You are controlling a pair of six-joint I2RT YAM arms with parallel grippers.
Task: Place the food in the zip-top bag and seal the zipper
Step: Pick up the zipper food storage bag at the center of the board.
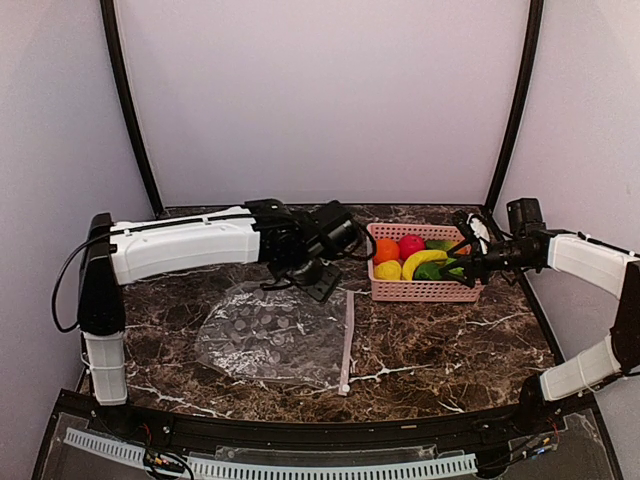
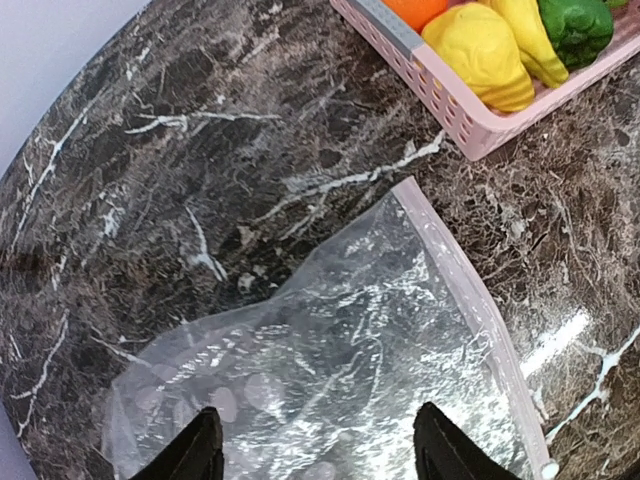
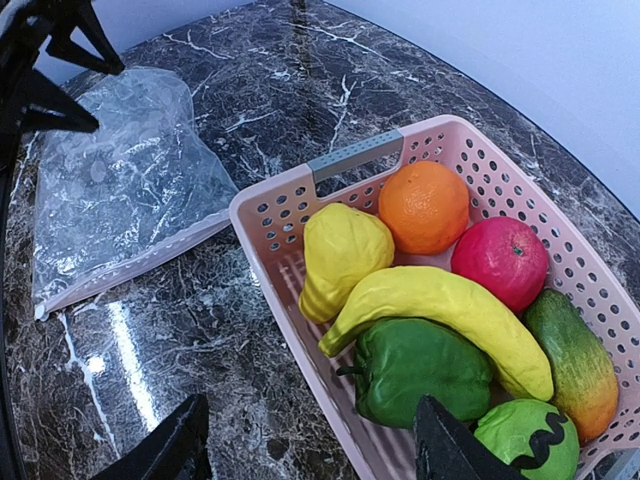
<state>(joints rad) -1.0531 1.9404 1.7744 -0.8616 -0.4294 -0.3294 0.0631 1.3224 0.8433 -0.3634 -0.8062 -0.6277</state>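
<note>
Hovering my left pincer [image 2: 318,452] over the zip-top bag [image 2: 330,370], I had its fingers spread wide with nothing between them, just clear plastic underneath. The bag lay flat on the marble table [image 1: 450,340], with the zipper [image 2: 470,300] strip running along the edge that faced the pink basket [image 3: 270,200]. My right pincer [image 3: 310,450] was gaping too and empty, hanging over the basket's edge by the green pepper [image 3: 420,370]. All the food sat in the basket: lemon [image 3: 340,255], orange [image 3: 425,205], red fruit [image 3: 500,260], banana [image 3: 440,310] lying across the middle, mango piece [image 3: 570,355] along the far side, and another green piece [image 3: 525,440] in the corner. Basket and bag were near each other, not touching.
</note>
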